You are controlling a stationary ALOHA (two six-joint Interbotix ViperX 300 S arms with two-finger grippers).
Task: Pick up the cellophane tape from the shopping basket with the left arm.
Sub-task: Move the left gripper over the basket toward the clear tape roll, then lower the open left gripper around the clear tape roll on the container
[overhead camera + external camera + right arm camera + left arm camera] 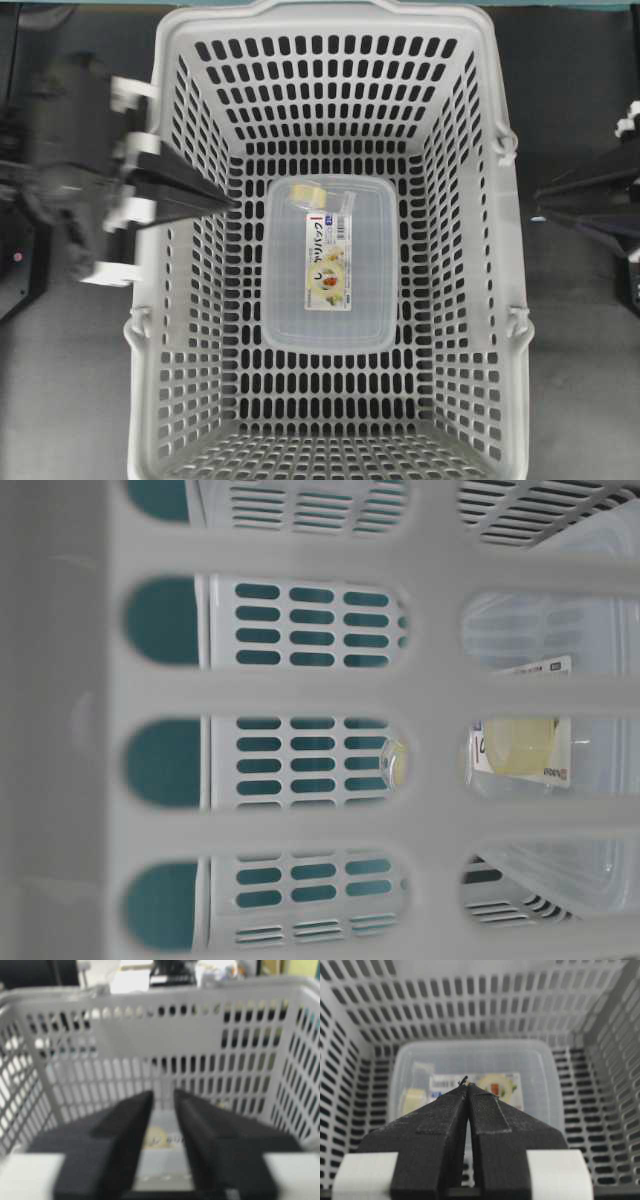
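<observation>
Lying on the clear container (327, 290), the pale-yellow cellophane tape (318, 194); left end effector (232, 204) closed, empty.

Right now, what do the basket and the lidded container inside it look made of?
Shopping basket: light-grey moulded plastic, matte, judging by its uniform slotted walls. Lidded container: clear, slightly frosted plastic, since the basket floor shows through; its printed label looks like paper.

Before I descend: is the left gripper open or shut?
Shut: the left gripper fingertips meet in the left wrist view, holding nothing, above the shopping basket.
</observation>
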